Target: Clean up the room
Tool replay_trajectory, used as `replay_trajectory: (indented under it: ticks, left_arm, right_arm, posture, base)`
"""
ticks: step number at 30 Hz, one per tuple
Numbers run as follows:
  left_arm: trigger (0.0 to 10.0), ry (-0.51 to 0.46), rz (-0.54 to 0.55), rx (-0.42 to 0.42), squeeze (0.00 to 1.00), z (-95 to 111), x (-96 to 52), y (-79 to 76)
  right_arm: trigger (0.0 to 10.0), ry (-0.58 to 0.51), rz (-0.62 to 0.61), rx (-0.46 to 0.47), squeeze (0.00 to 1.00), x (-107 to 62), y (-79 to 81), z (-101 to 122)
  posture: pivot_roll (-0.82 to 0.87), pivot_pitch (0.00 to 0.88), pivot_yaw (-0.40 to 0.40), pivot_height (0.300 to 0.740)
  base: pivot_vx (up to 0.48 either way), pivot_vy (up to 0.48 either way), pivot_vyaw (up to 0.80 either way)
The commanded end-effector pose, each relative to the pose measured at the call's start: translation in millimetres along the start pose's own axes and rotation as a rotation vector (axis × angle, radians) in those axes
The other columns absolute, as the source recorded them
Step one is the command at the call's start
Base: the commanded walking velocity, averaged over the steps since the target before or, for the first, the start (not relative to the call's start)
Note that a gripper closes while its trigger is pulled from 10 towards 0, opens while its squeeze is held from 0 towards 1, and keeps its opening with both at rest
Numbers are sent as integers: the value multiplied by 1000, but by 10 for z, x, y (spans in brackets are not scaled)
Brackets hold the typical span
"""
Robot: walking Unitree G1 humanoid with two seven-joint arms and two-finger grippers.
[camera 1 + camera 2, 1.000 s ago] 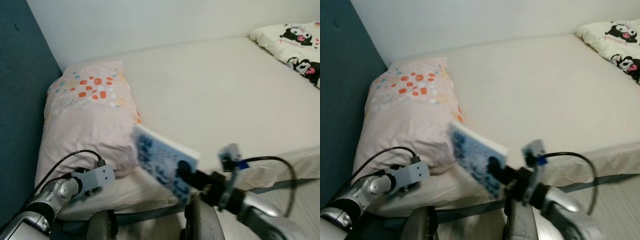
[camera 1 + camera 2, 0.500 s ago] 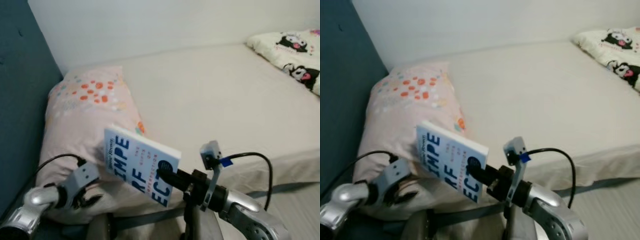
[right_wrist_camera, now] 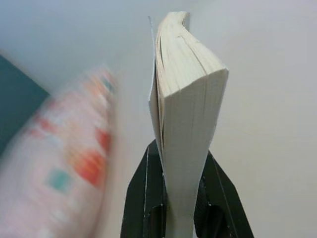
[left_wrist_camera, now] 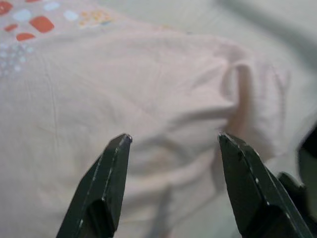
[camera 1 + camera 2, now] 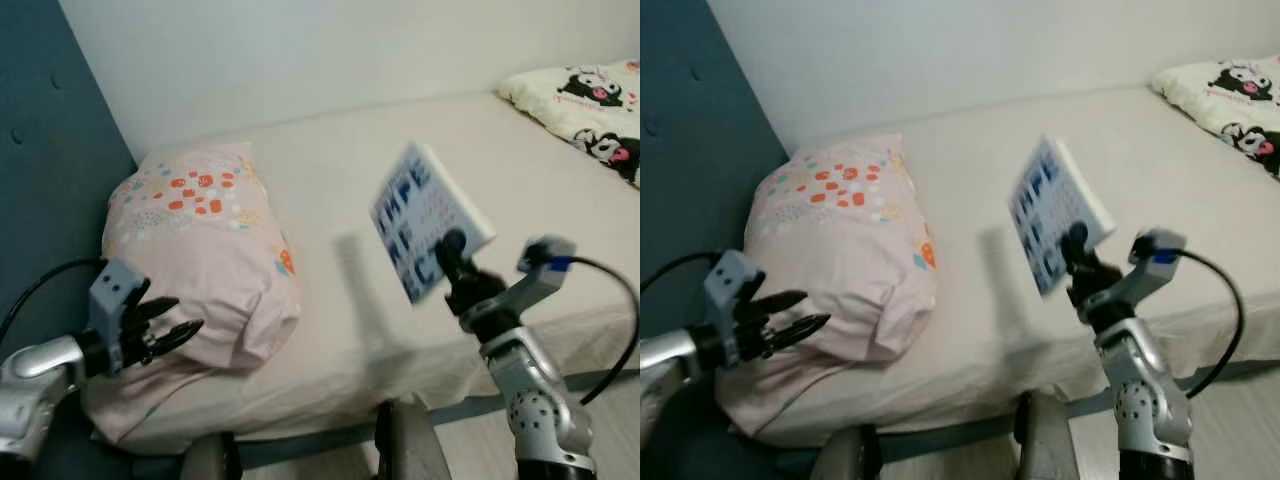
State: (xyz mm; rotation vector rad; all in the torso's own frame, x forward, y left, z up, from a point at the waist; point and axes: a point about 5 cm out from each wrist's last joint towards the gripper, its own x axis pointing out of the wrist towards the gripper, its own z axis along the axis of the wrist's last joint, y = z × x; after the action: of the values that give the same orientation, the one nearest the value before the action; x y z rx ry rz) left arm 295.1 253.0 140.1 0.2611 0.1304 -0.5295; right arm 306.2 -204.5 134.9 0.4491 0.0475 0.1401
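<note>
Right gripper [image 5: 452, 262] clamped on the bottom edge of the thick blue-and-white paperback book [image 5: 425, 217], held tilted above the cream bed [image 5: 400, 170], could slip and drop; left gripper [image 5: 160, 330] splayed open beside the pink dotted pillow [image 5: 195, 240].

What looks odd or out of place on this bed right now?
Little stands out. The pink pillow lies rumpled and slumped toward the near edge of the bed. A blue-and-white book is up in the air, pinched in the right hand, tilted. The left hand hangs open beside the pillow.
</note>
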Motion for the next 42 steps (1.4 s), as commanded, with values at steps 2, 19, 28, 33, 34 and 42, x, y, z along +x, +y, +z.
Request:
replay_trajectory:
  ticks: [2,19,28,33,34,42]
  left_arm:
    - [10000,41,82,-2,0,-70,102,-92]
    - [10000,-138,-205,-194,0,222,481,-1085]
    - [10000,-125,-186,-206,0,213,435,-1076]
    - [10000,-121,-209,-227,0,214,421,-1143]
    - [10000,-123,-212,-233,0,217,424,-1155]
    - [10000,-125,-218,-267,0,214,428,-1201]
  right_arm:
    - [10000,62,40,84,0,113,58,-178]
    - [10000,281,63,406,0,309,74,-756]
    - [10000,230,-94,397,1000,253,-69,-810]
    - [10000,164,-210,251,1000,233,-220,-710]
    - [10000,152,-274,200,1000,215,-285,-679]
    - [10000,28,-639,-86,0,16,-694,-370]
  posture:
    - [-47,190,35,587]
    - [-8,220,31,587]
    - [-12,207,34,587]
    - [-20,195,36,587]
    - [-20,195,36,587]
    - [-37,177,33,587]
  base:
    - [0,0,0]
    - [0,0,0]
    - [0,0,0]
    - [0,0,0]
    - [0,0,0]
    - [0,0,0]
